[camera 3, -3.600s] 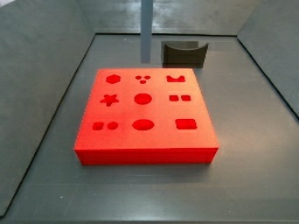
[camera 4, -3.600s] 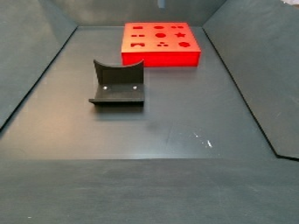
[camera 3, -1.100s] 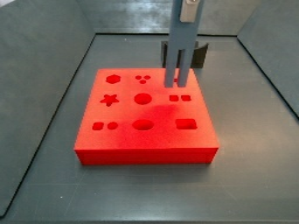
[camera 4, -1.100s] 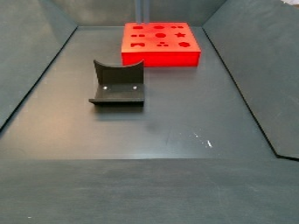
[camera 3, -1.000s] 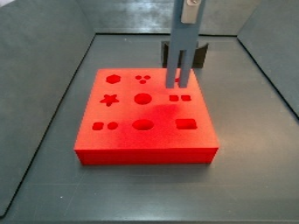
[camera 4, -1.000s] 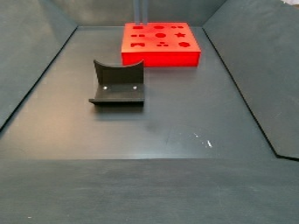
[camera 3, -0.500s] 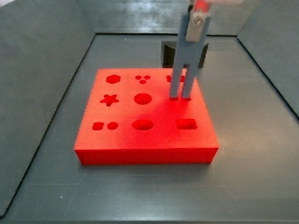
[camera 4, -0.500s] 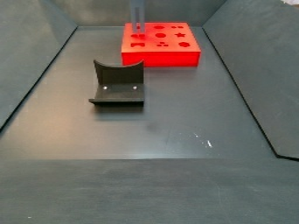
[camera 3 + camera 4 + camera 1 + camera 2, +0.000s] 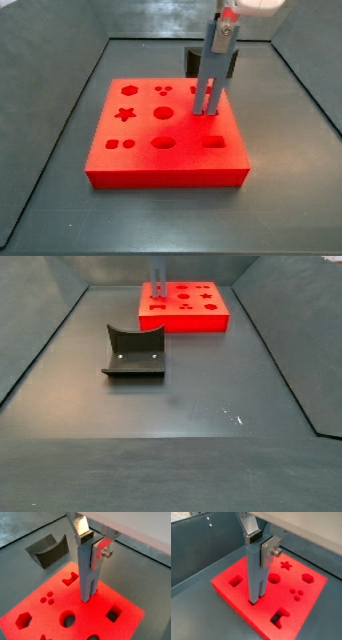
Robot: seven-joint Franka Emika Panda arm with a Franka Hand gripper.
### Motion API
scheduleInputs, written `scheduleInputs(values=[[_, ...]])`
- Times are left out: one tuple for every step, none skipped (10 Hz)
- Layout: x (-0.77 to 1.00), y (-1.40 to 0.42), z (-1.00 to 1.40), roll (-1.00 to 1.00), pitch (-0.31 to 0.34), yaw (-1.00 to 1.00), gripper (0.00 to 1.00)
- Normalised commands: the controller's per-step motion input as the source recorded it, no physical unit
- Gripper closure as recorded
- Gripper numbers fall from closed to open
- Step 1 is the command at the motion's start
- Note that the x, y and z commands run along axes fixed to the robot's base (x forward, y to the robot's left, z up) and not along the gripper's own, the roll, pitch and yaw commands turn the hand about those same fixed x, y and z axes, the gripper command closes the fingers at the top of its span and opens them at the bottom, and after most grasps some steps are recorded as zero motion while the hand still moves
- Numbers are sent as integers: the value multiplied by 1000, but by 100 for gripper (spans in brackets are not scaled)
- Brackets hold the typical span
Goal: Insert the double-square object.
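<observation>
— Peg position first: where is the double-square object point(image 9: 206, 97)?

— Upright over the right side of the red block point(image 9: 134, 150), its lower end at the block's top face by the double-square cutout. In both wrist views the tip point(image 9: 86, 598) looks to be meeting or just entering the hole; how deep it sits I cannot tell.

— And the gripper point(image 9: 89, 542)?

— High on the peg, clamped on its upper end. The silver fingers point(image 9: 272, 548) press it from either side, so it is grasping the double-square object, not released.

— How would you expect the piece to handle?

— My judgement: stiff, light, smooth-faced plastic or metal, not fragile. Long and slim, so held at the top it has leverage to tilt; any lean at the tip could jam the two bars against the cutout edges. A hold on the flat faces suits it, as here.

— Anything else about?

— The fixture point(image 9: 134, 352) stands close to the block in a side view, nearer the camera.
</observation>
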Motion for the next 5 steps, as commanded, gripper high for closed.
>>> scheduleInputs(values=[[223, 71, -334, -1, 20, 0, 100], [180, 43, -311, -13, 16, 0, 100], [6, 0, -300, -37, 0, 0, 100], [0, 0, -306, -53, 0, 0, 100], [0, 0, -306, -34, 0, -17, 100]])
